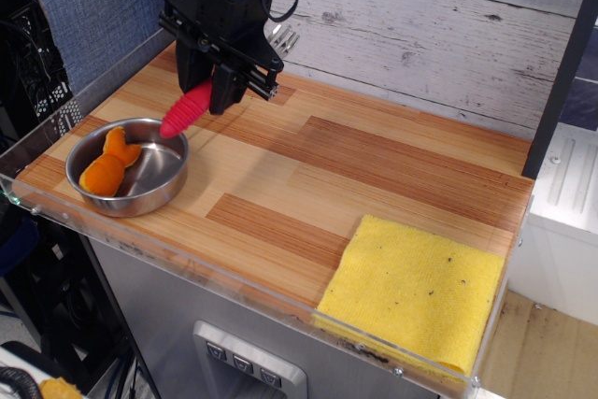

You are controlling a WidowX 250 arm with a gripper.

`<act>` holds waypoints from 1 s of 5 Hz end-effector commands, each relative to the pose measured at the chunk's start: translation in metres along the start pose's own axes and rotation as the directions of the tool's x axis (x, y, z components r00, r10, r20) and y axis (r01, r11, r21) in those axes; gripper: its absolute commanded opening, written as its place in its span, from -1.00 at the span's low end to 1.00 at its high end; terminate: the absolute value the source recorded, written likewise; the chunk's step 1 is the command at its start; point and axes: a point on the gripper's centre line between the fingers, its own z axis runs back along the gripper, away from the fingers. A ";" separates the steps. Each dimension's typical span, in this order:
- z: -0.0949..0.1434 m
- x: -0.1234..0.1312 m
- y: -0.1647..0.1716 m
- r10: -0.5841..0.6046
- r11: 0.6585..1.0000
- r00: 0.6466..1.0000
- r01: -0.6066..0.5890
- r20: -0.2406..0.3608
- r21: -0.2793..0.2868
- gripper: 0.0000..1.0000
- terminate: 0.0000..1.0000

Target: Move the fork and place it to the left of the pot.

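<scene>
My gripper (207,91) is shut on the fork, whose ribbed red handle (185,111) sticks out down and to the left. Its grey tines (283,39) show behind the gripper's upper right. The fork hangs in the air over the far right rim of the pot (128,167). The pot is a shiny steel saucepan at the front left of the table, with orange pieces (110,165) inside. Its wire handle is hidden behind the gripper and fork.
A yellow cloth (416,289) lies at the front right corner. A dark post (187,7) stands at the back left, right behind the gripper. A clear plastic rim (187,259) runs along the table's front and left edges. A white plank wall is behind.
</scene>
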 end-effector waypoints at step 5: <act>-0.037 -0.020 0.126 0.092 0.987 0.994 -0.098 -0.051 -0.125 -1.00 -1.00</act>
